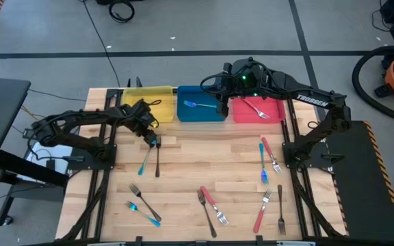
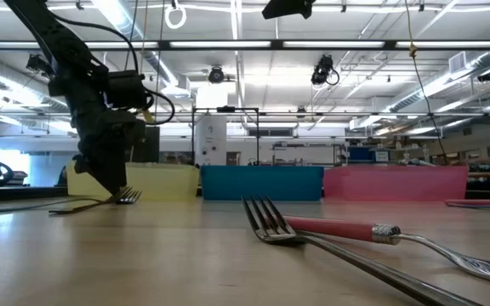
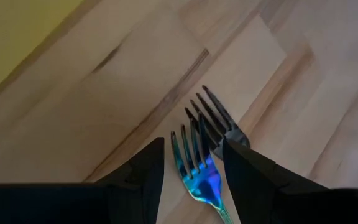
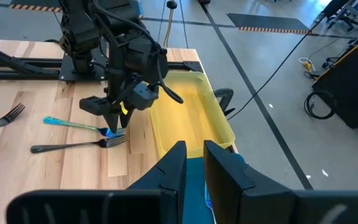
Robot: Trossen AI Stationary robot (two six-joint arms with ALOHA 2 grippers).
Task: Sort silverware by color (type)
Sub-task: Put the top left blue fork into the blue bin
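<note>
Part open round the neck of the blue fork (image 3: 197, 180), left gripper (image 3: 192, 163) down on the table (image 1: 183, 171); handle trails back beneath the wrist, dark fork (image 3: 219, 121) touching alongside. Right gripper (image 4: 194, 163), fingers near-closed, empty, above the blue bin (image 1: 200, 113).

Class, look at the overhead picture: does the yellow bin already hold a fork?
No, the yellow bin is bare inside; forks lie only in the blue bin and pink bin.
</note>
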